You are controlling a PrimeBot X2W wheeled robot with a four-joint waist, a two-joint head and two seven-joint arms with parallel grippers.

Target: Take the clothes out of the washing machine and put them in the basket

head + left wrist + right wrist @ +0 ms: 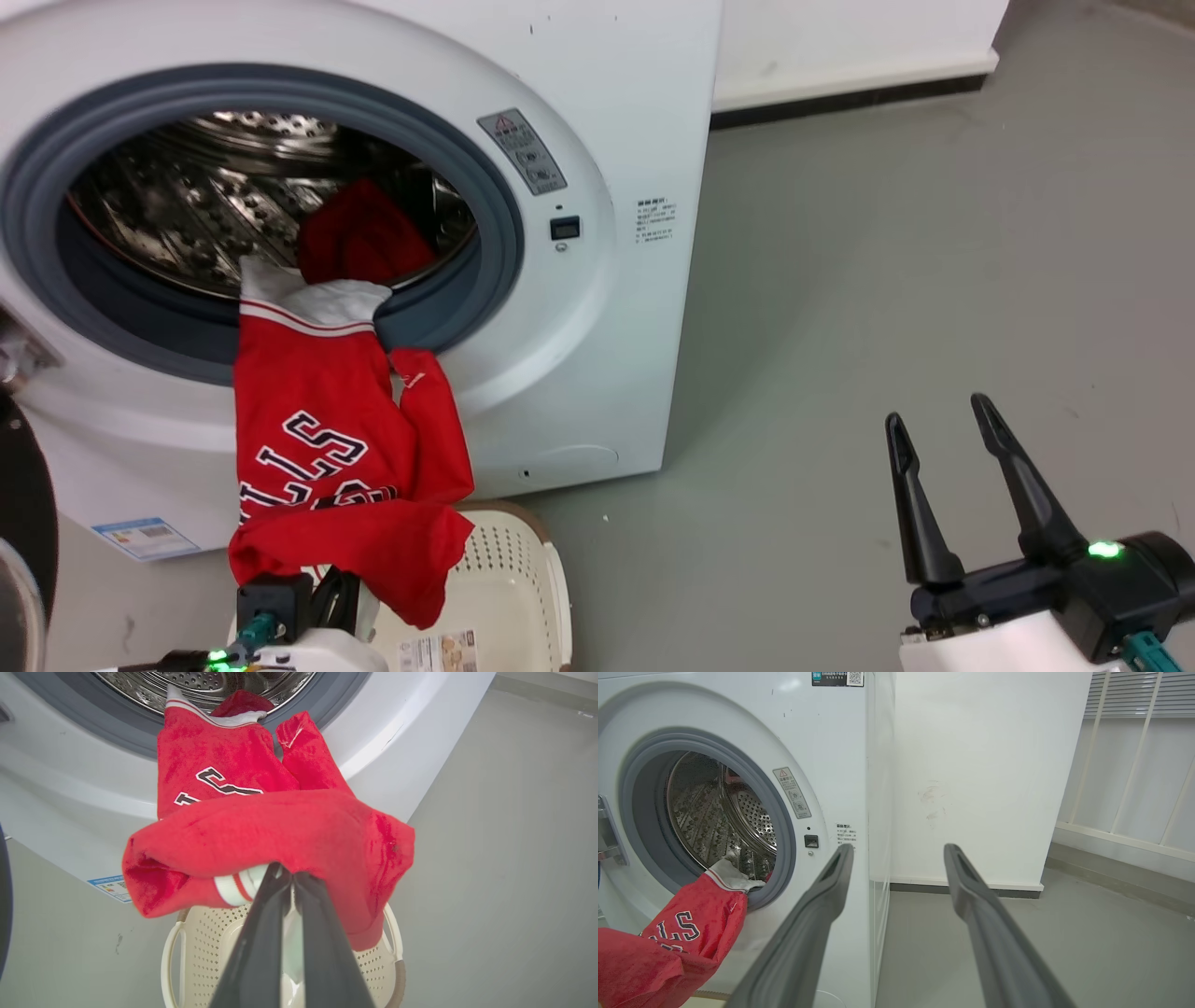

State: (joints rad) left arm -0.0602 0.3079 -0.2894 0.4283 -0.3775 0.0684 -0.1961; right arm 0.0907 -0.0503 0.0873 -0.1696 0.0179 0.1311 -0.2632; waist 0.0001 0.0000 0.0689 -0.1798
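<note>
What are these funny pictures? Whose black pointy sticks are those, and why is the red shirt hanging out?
They come from three cameras on a robot. One looks down from its head; the other two sit on its wrists. The black sticks are its fingers. The left gripper is pinched shut on a red jersey that hangs out of the washer, above a cream basket. The right gripper is open and holds nothing. Another red cloth lies in the drum.

The jersey (317, 439) hangs over the porthole (495, 243) lip and the basket (518, 579); the floor (887, 280) rightward lies open.
</note>
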